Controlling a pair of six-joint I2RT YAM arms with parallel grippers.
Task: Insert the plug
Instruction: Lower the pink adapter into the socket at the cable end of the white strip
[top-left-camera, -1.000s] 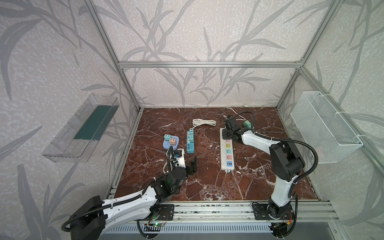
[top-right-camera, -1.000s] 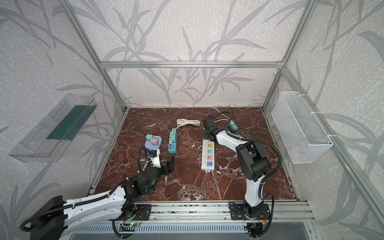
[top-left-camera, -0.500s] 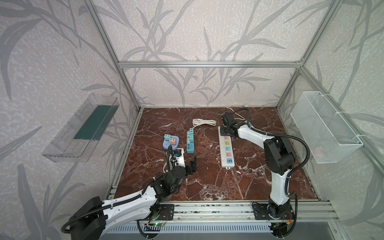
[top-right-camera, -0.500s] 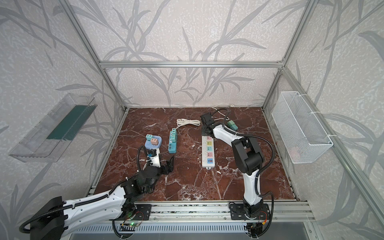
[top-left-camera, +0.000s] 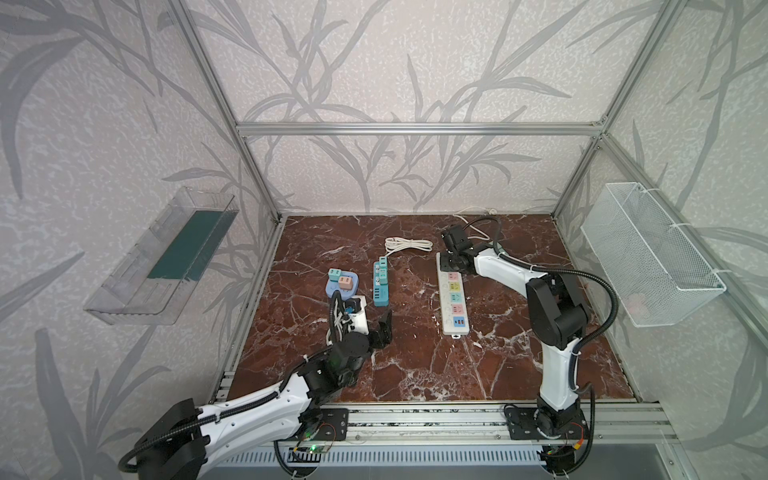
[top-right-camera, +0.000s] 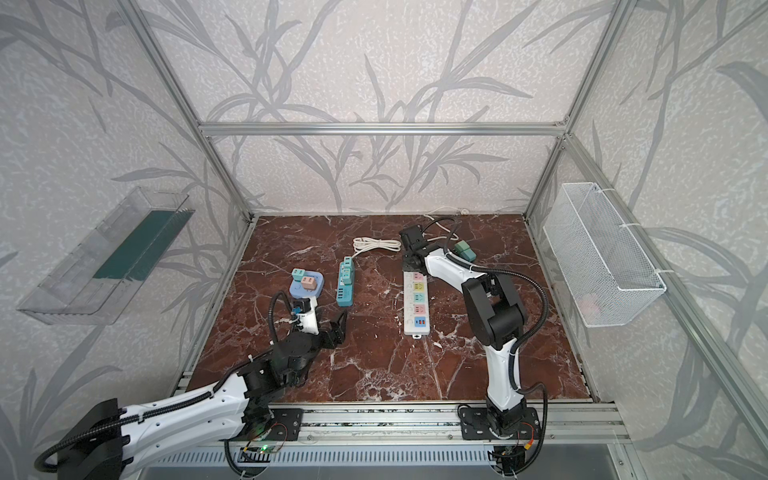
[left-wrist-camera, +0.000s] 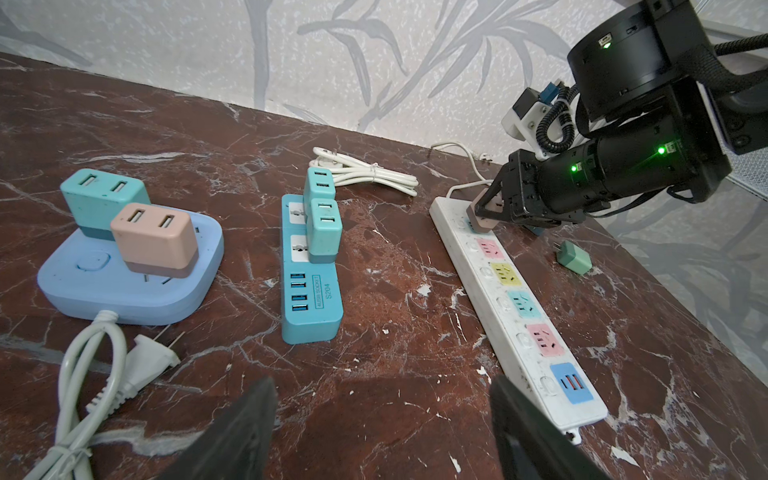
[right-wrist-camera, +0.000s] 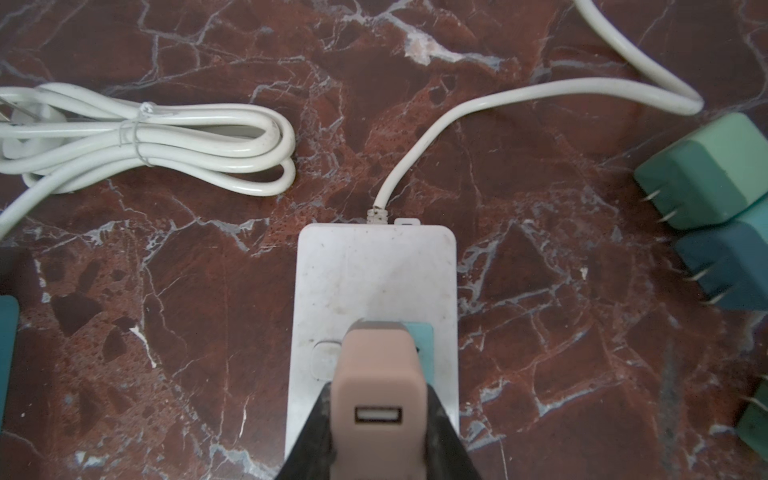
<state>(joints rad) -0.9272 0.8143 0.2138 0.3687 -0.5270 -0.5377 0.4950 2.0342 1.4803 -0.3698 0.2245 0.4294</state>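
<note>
A pink plug (right-wrist-camera: 374, 357) with a USB port on its top is pinched between my right gripper's (right-wrist-camera: 379, 392) black fingers, which are shut on it. It sits over the teal socket at the far, cord end of the white power strip (right-wrist-camera: 374, 270). Its prongs are hidden, so I cannot tell whether they are in. In the left wrist view the plug (left-wrist-camera: 480, 218) leans on the power strip (left-wrist-camera: 519, 299). Both top views show the right gripper (top-left-camera: 451, 259) (top-right-camera: 409, 262) at that end. My left gripper (left-wrist-camera: 382, 386) (top-left-camera: 376, 332) hovers open and empty near the front left.
A blue hub (left-wrist-camera: 83, 286) carries a teal and a pink charger. A teal strip (left-wrist-camera: 311, 299) carries two teal chargers, with a coiled white cable (left-wrist-camera: 365, 172) behind it. Loose green chargers (right-wrist-camera: 706, 170) lie right of the white strip. A wire basket (top-left-camera: 648, 257) hangs on the right wall.
My right arm has swung the gripper and the pink plug slightly left and farther away, and the white strip has shifted away with them. The left arm has shifted slightly left.
</note>
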